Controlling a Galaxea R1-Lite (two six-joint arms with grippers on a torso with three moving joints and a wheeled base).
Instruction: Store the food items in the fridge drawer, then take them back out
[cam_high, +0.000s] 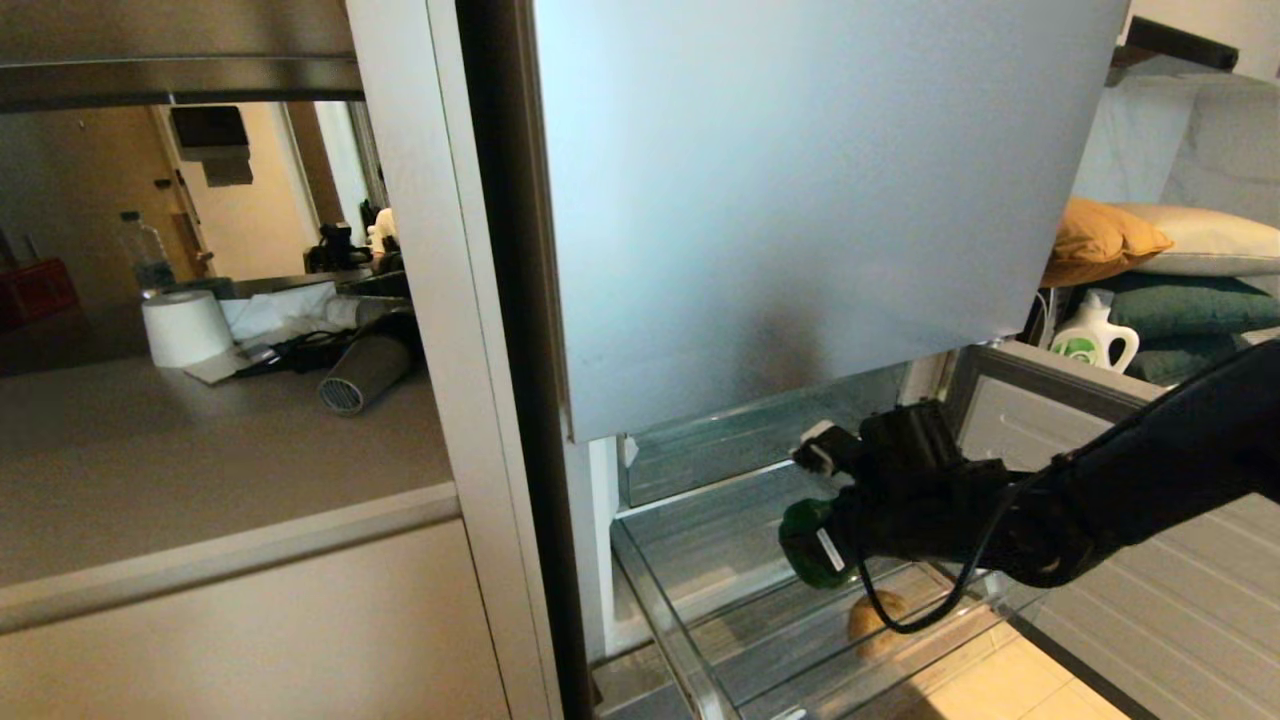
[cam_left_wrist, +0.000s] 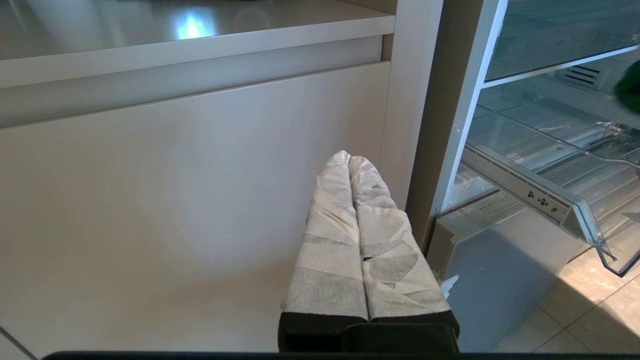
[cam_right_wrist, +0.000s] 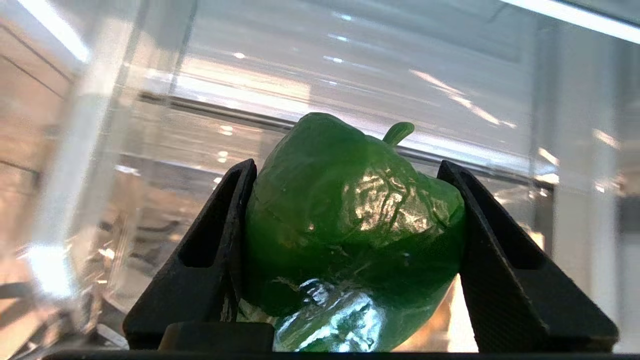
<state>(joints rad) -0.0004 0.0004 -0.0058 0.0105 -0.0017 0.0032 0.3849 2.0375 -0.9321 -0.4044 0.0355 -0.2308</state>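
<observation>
a glossy dark-green bell pepper (cam_right_wrist: 350, 240), waxy and creased with a short curled stem, sits clamped between the two black fingers of the right gripper (cam_high: 815, 545) at lower centre-right of the head view, hanging over the clear fridge drawer (cam_high: 660, 590) that stands pulled out below the silver-blue door panel (cam_high: 800, 200). whether the pepper is going in or coming out cannot be told from this moment; either way, the step is best done by keeping the squeeze steady on the slippery skin and carrying the pepper clear of the drawer's transparent front wall, which is easy to misjudge. the round tan-brown bun (cam_high: 878, 620) lies on the drawer's ribbed base, lower in the frame under the arm. the left gripper (cam_left_wrist: 350, 162), its wrapped fingers pressed together, hangs parked before the pale cabinet front (cam_left_wrist: 175, 200). a grey hair dryer (cam_high: 365, 370) rests on the counter at middle left.
</observation>
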